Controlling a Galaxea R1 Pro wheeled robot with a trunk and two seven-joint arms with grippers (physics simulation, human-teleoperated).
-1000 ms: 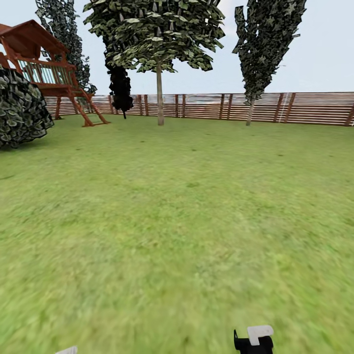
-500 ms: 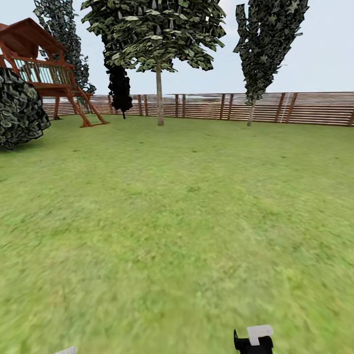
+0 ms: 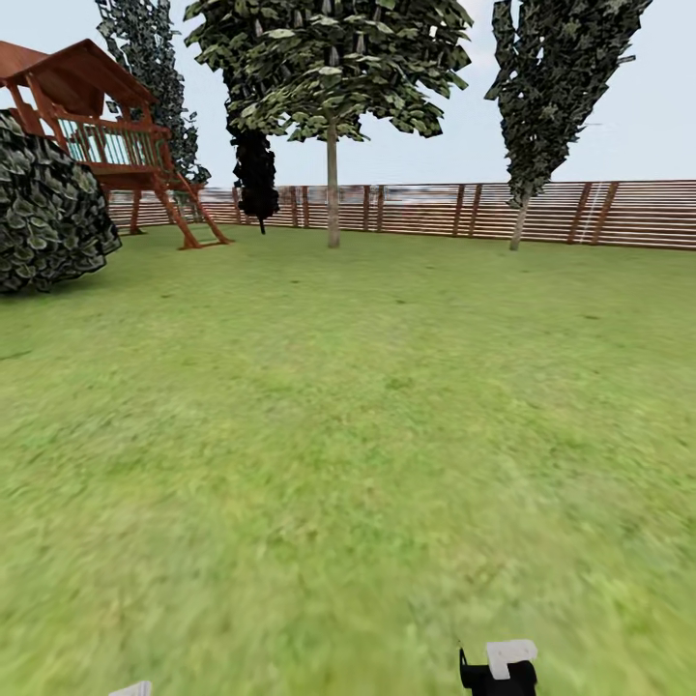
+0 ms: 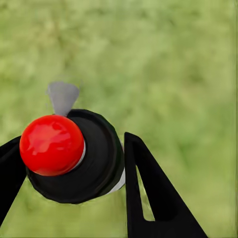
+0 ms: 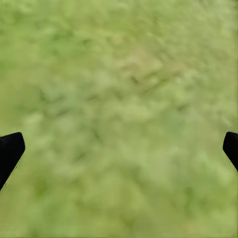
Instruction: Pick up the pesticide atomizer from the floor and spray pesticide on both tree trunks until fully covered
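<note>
My left gripper point(image 4: 74, 171) is shut on the pesticide atomizer point(image 4: 74, 153), which has a red knob, a black cap and a grey nozzle; black fingers point(image 4: 148, 193) press its sides above the grass floor point(image 4: 178, 64). My right gripper point(image 5: 119, 148) is open over bare grass, with nothing between its fingers. In the head view a tall tree point(image 3: 333, 58) with a green crown and a pale tree trunk point(image 3: 333, 193) stands far ahead by the fence. A narrower dark-leaved tree point(image 3: 556, 87) stands further right. Part of my right arm point(image 3: 500, 667) shows at the bottom edge.
A brown slatted fence point(image 3: 435, 208) rings the lawn at the back. A red wooden play tower point(image 3: 106, 135) with a ladder stands at the far left behind a dark bush point(image 3: 43, 217). A black tree point(image 3: 256, 174) stands near the fence. Open lawn point(image 3: 348, 416) stretches ahead.
The whole head view has shifted: trees, fence and play tower sit a little further right, so the camera has turned left. Arm parts at the bottom edge keep their places.
</note>
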